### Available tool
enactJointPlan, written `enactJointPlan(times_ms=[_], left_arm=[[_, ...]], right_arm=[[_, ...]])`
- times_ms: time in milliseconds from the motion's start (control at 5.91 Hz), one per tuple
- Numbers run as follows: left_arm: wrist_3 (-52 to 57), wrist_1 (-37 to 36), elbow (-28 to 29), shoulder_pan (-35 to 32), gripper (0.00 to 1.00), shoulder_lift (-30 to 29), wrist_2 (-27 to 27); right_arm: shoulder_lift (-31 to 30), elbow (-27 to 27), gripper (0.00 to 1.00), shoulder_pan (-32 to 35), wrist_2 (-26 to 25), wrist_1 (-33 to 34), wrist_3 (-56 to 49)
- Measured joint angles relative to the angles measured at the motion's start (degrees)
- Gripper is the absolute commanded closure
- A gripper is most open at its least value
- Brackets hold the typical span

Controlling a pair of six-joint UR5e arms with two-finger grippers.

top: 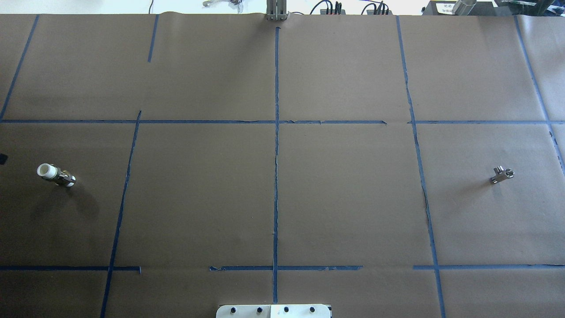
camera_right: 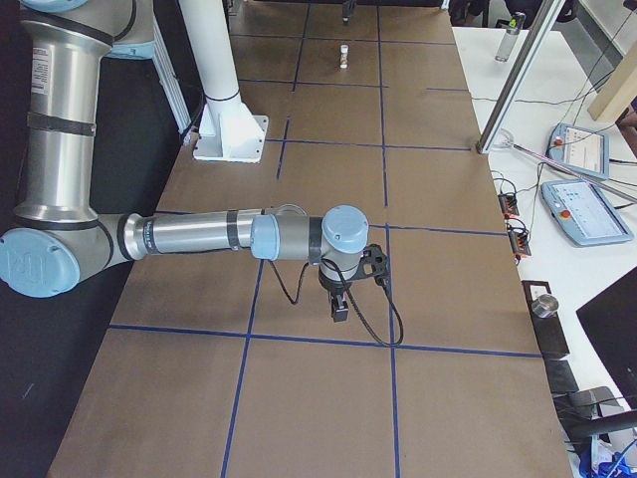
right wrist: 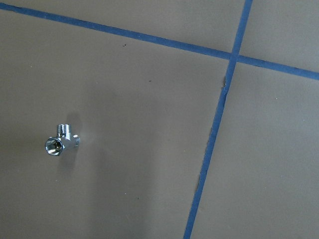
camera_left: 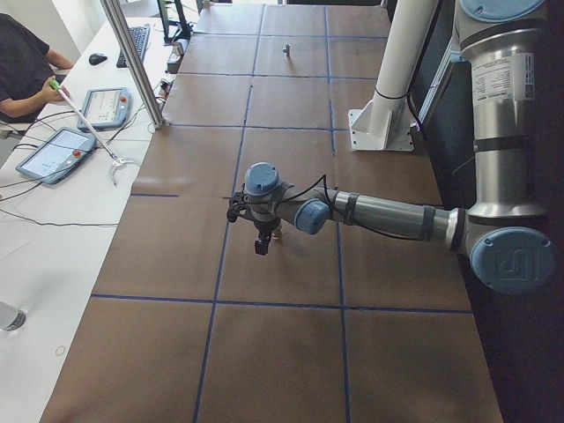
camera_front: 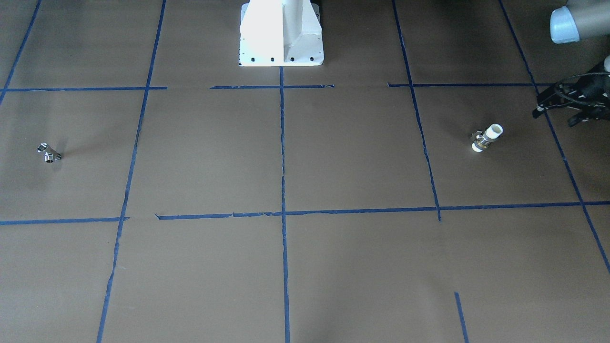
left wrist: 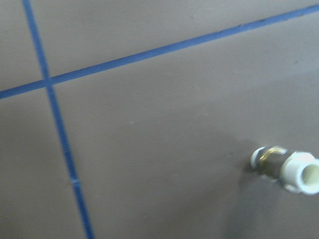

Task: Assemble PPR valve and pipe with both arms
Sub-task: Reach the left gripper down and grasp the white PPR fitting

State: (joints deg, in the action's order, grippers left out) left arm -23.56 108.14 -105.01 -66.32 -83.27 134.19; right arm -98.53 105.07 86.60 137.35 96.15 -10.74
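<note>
Currently both parts are loose on the table [top: 198,198], well apart. PPR valve [camera_front: 486,138] stands upright near the left gripper [camera_front: 554,116], whose jaws look parted. Right gripper [camera_right: 338,309]: jaws open. Pipe [top: 502,174] lies far right.

Valve is probably light and rigid and may tip, so pinch the brass band. Pipe looks tiny and slick; grip its crossbar.
</note>
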Motion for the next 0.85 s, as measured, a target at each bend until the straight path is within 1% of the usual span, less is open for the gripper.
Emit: enactJointPlan(times_ms=[169, 508, 677, 846], left_arm=[[-6.1, 0.31, -1.1, 2.57, 0.0, -1.2, -1.9], [-13.6, 0.42, -2.26, 8.38, 0.0, -1.91, -5.26], [-15.02, 0.49, -2.21, 10.25, 0.0, -1.9, -7.54], [-15.22, 0.6, -1.82, 11.07, 0.02, -1.9, -8.36]], right_arm=[[0.01, -0.06, 0.0, -0.02, -0.04, 0.0, 0.04], [0.01, -0.18, 0.0, -0.03, -0.06, 0.02, 0.08], [0.01, -0.21, 0.0, -0.03, -0.06, 0.06, 0.04], [-0.01, -0.21, 0.0, -0.03, -0.06, 0.08, -0.01]])
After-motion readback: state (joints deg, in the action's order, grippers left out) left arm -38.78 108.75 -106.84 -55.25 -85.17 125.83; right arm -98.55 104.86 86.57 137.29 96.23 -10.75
